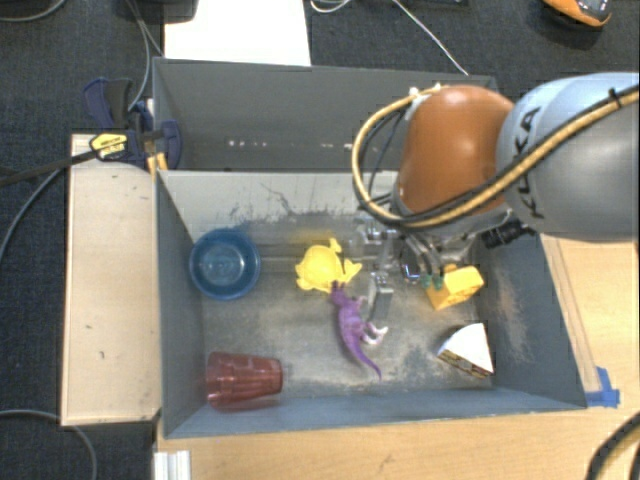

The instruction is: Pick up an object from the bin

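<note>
Gripper (376, 330) low at frame centre, beside purple toy dinosaur (351, 330); open or closed unclear. Should straddle its body squarely.

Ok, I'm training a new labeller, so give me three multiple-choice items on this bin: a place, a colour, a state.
1. Where in the bin is the blue bowl? A) left side B) right side C) middle
2. What colour is the toy dinosaur by the tool? A) green B) purple C) orange
3. How is the red cup? A) upright B) on its side C) inside the bowl
Answers: 1 A, it sits near the left wall; 2 B, its body is purple; 3 B, it lies lengthwise on the floor.
</note>
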`<state>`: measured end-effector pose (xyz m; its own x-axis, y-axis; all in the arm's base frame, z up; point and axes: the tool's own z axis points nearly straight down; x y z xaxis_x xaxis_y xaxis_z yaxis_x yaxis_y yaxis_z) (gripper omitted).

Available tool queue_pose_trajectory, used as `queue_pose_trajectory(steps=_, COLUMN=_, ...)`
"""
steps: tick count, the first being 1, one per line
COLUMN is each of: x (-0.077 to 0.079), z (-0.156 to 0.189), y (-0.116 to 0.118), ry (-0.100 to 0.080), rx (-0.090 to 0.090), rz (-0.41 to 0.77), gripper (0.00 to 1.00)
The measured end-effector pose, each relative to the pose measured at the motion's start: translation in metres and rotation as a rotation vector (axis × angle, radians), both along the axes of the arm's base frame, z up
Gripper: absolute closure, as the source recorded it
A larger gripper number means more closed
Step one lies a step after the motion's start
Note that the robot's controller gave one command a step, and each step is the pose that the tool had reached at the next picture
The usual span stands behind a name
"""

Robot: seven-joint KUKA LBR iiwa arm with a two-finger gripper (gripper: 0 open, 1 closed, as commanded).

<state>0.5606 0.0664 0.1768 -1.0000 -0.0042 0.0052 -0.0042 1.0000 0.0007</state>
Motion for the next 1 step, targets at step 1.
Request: queue_pose_trajectory(steps=1, x=0.0017, z=0.0045, y=-0.0003, ry=-0.008, rx=0.0, rz=-0.001, gripper=0.0)
